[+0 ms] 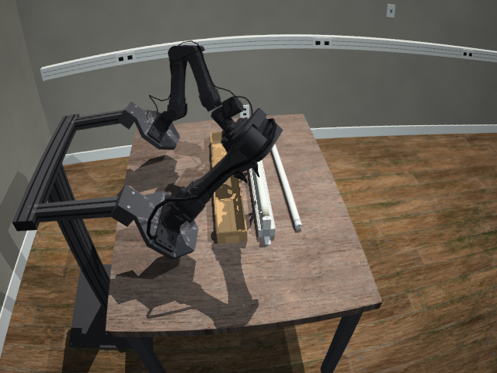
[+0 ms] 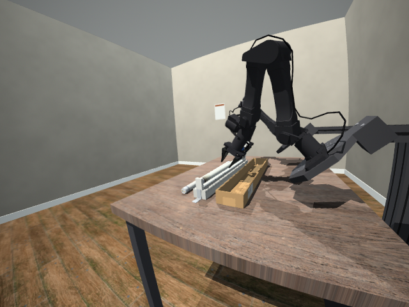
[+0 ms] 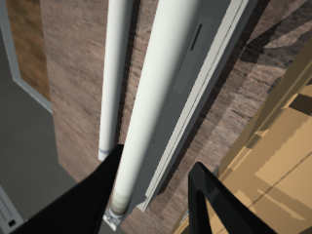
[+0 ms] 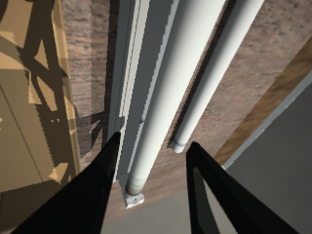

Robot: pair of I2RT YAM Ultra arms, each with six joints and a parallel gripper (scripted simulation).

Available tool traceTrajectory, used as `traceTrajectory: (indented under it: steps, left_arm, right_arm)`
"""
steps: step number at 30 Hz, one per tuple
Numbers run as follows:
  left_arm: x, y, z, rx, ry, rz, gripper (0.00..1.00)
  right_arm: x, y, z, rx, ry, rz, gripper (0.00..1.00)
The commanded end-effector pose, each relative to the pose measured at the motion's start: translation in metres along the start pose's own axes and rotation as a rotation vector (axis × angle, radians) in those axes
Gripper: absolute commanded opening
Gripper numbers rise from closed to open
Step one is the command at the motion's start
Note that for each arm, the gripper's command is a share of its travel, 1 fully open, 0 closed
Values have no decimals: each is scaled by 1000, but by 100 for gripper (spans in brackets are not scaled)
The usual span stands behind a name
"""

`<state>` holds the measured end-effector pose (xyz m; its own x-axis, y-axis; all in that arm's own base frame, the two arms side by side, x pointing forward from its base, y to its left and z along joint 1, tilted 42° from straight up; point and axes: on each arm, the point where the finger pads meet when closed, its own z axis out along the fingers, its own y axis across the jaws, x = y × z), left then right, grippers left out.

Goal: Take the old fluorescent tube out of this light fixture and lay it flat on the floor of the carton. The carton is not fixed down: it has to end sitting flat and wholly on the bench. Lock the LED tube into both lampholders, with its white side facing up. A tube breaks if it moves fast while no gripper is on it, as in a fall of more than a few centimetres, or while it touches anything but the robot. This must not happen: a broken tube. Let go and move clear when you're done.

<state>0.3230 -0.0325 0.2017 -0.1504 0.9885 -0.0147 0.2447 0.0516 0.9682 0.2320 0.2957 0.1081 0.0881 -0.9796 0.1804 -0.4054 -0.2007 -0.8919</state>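
carton (image 1: 231, 237) (image 2: 230, 199) (image 3: 280, 161) (image 4: 73, 141): matt brown cardboard is seen | tabletop (image 1: 304, 277) (image 2: 211, 228) (image 3: 73, 93) (image 4: 93, 63): rough-looking wood grain is shown | tube in fixture (image 1: 262, 188) (image 2: 215, 172) (image 3: 151, 83) (image 4: 171, 93): smooth white surface is seen

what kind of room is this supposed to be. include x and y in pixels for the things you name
Probably a small workshop or lab: two robot arms stand at a wooden table (image 1: 321, 265) (image 2: 250, 224), a light fixture (image 1: 271, 229) (image 2: 204, 193) and an open cardboard box (image 1: 231, 236) (image 2: 229, 199) lie on it, and a strip of outlets (image 1: 280, 41) runs along the wall.
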Motion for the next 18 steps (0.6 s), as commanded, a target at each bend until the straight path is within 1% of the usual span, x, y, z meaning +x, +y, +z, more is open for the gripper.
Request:
traceTrajectory:
  steps: [1, 6, 11, 12, 13, 18]
  left_arm:
    - [-4, 20, -2, -46, -10, -35, 49]
    - [-5, 13, 1, -27, -9, -23, 49]
    - [-6, 17, -2, -40, -17, -30, 49]
    - [-2, 10, -1, -28, -5, -21, 49]
    - [-5, 15, -1, -35, -11, -26, 49]
    - [-6, 11, 1, -25, -12, -17, 49]
  right_arm:
    - [-11, -21, -10, 25, -37, 68, 49]
    - [-11, -21, -9, 24, -35, 67, 49]
    - [-11, -20, -9, 24, -34, 66, 49]
    - [-11, -20, -9, 24, -34, 66, 49]
    - [-11, -20, -8, 24, -34, 67, 49]
    - [-11, -20, -8, 23, -34, 66, 49]
